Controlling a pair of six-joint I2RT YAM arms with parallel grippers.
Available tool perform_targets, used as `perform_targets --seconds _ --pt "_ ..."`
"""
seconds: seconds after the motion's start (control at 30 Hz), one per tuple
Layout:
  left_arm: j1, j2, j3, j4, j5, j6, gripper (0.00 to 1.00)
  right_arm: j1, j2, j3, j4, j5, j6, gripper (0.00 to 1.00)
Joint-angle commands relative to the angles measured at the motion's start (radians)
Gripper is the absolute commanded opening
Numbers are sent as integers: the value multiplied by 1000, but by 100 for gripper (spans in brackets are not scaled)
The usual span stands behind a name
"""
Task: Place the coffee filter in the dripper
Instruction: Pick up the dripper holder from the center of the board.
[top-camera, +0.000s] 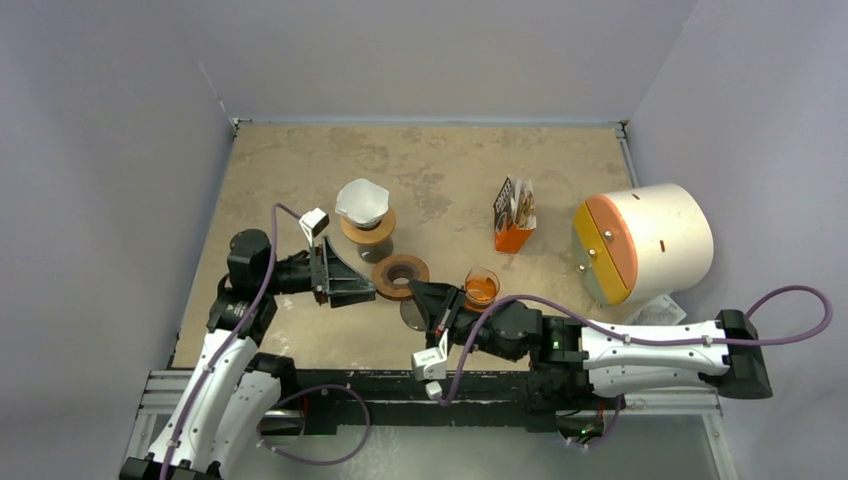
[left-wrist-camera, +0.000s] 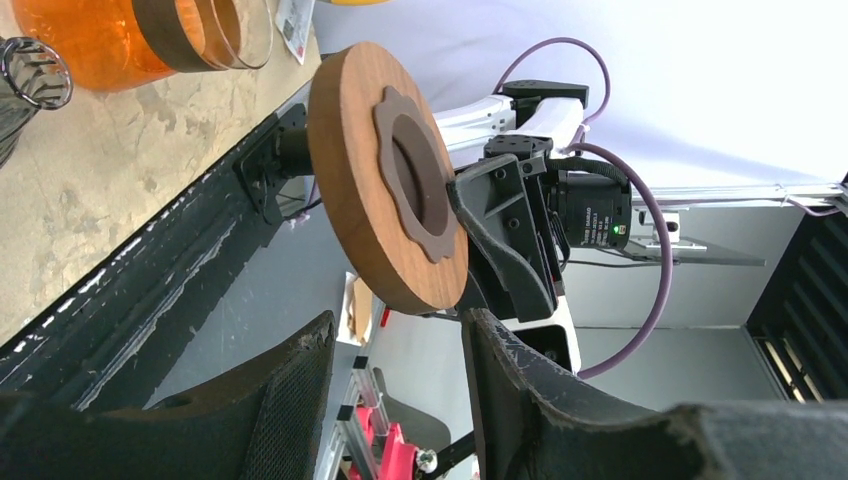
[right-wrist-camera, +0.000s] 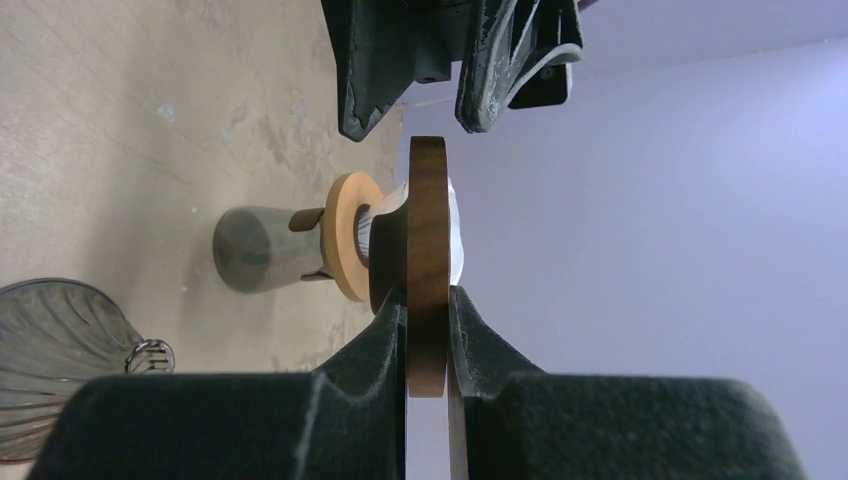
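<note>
The white coffee filter (top-camera: 362, 200) sits upright in a holder with a pale wooden ring (top-camera: 368, 228), left of the table's centre; it also shows in the right wrist view as the filter (right-wrist-camera: 455, 225). My right gripper (top-camera: 425, 298) (right-wrist-camera: 428, 300) is shut on the rim of a dark wooden dripper ring (top-camera: 400, 275) (right-wrist-camera: 428, 230), holding it edge-on. A ribbed glass dripper cone (top-camera: 412, 315) (right-wrist-camera: 50, 350) lies beside it. My left gripper (top-camera: 355, 285) (left-wrist-camera: 400, 330) stands open just at the ring's (left-wrist-camera: 385, 190) opposite edge, nothing between its fingers.
An orange glass carafe (top-camera: 481, 288) (left-wrist-camera: 130, 40) stands right of the ring. An orange filter box (top-camera: 514, 218) and a large white cylinder with an orange face (top-camera: 645, 242) stand at the right. Papers (top-camera: 655, 310) lie under the cylinder.
</note>
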Motion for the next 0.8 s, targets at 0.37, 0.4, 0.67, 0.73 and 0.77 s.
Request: perform_targets --seconds 0.37,0.4,0.67,0.73,0.77 --pt "-10 8 -91 296 -8 -235 43 114 -13 -51 226 97 -162 0" --pt "-10 8 -98 318 -8 -254 41 120 -9 -57 238 106 -177 0" --pt "-12 13 -119 386 -7 -317 26 148 -9 -88 286 151 -231 0" --pt "-14 14 -119 396 -6 -321 21 150 -12 -92 284 154 -234 0" --pt "-14 15 -118 402 -6 -325 18 152 -13 -95 285 155 -235 0"
